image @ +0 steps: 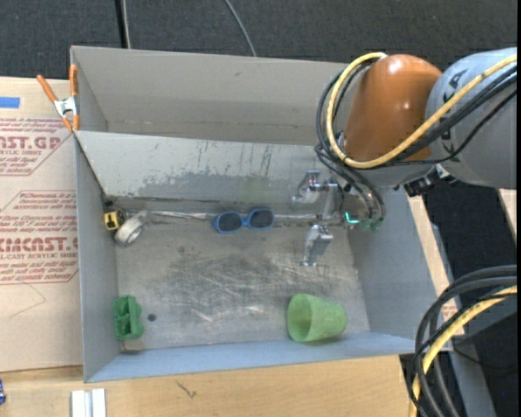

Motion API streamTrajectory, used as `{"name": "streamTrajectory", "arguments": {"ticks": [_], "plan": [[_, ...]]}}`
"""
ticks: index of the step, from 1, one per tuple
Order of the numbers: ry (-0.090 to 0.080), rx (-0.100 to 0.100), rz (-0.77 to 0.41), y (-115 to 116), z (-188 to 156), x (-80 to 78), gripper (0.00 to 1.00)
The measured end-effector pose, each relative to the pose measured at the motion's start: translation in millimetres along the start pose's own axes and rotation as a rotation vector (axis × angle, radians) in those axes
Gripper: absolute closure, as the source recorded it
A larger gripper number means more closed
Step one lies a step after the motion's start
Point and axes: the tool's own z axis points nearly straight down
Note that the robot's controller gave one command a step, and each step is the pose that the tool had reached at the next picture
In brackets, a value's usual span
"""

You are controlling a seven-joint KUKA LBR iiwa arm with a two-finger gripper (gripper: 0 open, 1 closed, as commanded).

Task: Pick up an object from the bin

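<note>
Hanging over the bin's (200, 85) bare floor beside blue sunglasses (243, 221), the robot's jaws stand spread and empty, evidently readied for a grasp.

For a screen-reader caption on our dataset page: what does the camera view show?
The gripper hangs open and empty in the grey bin, just right of blue sunglasses. A green cup lies tipped near the front wall; a small green object sits front-left.
</note>
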Motion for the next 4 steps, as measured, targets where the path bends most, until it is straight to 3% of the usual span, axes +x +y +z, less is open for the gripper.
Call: {"name": "streamTrajectory", "arguments": {"ticks": [1,2,3,4], "plan": [[-0.006,-0.004,0.005,109.7,12.9,9.7,0.00],[0.000,0.002,0.050,64.1,80.9,13.6,0.00],[-0.003,0.003,-0.036,21.2,75.2,55.3,0.00],[-0.016,-0.001,-0.079,52.8,47.5,-17.9,0.00]]}}
